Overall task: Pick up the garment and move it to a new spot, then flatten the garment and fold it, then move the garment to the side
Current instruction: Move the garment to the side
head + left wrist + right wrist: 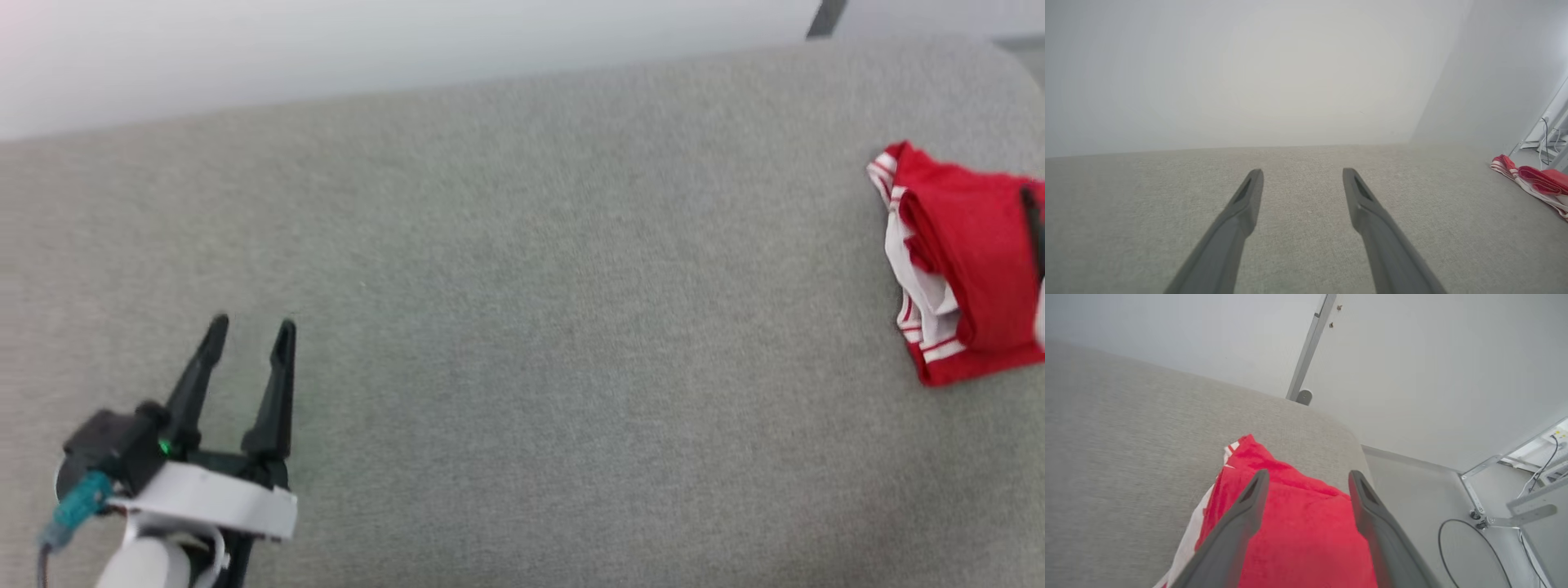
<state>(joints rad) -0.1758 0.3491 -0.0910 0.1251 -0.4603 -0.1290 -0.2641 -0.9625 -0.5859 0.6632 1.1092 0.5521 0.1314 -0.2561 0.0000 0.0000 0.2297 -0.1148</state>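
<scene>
Head view: one left gripper (pixel 251 329) at 8 o'clock, its two fingers spread wide and empty. The one garment (pixel 963 261) lies folded on the grey cushion (pixel 522 327) at 3 o'clock, well apart from it.

Left wrist view: the left gripper (pixel 1302 175) has two parted fingers with nothing between them; the garment (pixel 1535 181) sits at 3 o'clock.

Right wrist view: the right gripper (pixel 1308 477) has both fingers wide apart and clasps nothing, just above the garment (pixel 1306 539), which spreads from centre to 6 o'clock.

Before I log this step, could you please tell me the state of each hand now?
Left hand: open, holding nothing.
Right hand: open over the garment, not gripping it.
</scene>
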